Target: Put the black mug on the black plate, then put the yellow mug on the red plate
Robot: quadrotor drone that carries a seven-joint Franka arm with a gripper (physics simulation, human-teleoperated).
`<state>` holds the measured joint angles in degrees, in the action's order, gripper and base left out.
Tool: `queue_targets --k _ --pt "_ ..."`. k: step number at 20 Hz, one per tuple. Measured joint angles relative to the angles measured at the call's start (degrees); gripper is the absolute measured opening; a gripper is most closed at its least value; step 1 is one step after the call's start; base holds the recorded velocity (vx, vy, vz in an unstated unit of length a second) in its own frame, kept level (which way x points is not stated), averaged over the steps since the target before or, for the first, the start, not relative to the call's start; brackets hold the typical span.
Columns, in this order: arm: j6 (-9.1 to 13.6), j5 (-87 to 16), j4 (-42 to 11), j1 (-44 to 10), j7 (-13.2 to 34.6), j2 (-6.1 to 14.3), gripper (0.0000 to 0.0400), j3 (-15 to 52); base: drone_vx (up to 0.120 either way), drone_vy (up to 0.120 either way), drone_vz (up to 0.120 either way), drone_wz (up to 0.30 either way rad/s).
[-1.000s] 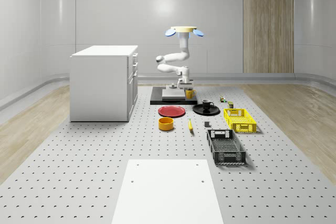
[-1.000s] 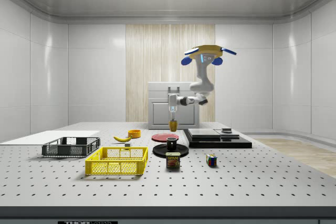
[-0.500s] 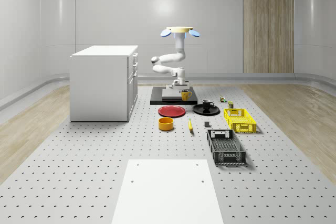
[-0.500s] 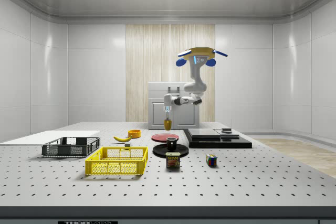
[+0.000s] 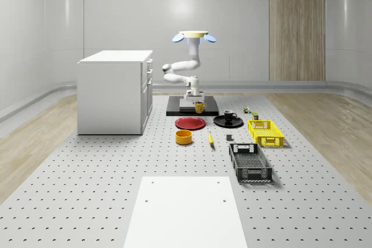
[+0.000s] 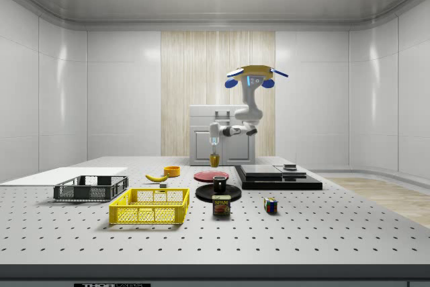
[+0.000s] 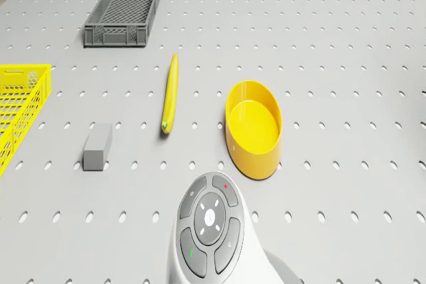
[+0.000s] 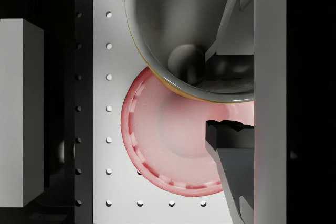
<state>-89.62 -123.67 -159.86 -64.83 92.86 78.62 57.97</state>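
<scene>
Already our black mug [image 5: 229, 115] sits on the black plate [image 5: 238, 122]; our claw [image 5: 198, 103] pinches the yellow mug [image 5: 199, 107], hovering above the red plate [image 5: 190, 123].

Red plate [image 8: 168, 145] — partly hidden by yellow mug [image 8: 178, 30] — fingers [image 8: 231, 150]

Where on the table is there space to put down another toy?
Bare table lies in front of the white cabinet, left of the yellow bowl. It's crowded around the red plate, black plate, banana and crates.
</scene>
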Motion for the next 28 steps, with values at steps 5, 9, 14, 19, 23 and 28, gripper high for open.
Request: queue_targets --k 5,9,14,19,23,28 --pt "0.0 0.0 0.0 0.0 0.0 0.0 0.011 0.0 0.0 -0.096 -0.104 0.0" --pt "-0.4 0.2 0.0 0.8 -0.9 0.4 0.011 0.1 0.0 0.0 0.0 0.0" --pt "-1.4 0.9 0.3 3.5 -3.9 1.5 0.011 0.5 0.0 0.0 0.0 0.0" --pt "-3.1 0.1 1.5 4.9 -6.1 2.2 0.011 -0.6 0.0 0.0 0.0 0.0" --pt "-4.8 -1.7 3.1 4.9 -6.9 2.3 0.011 -2.7 0.0 0.0 0.0 0.0" --pt "-6.4 -3.9 5.0 4.5 -7.4 2.0 0.011 -5.0 0.0 0.0 0.0 0.0"
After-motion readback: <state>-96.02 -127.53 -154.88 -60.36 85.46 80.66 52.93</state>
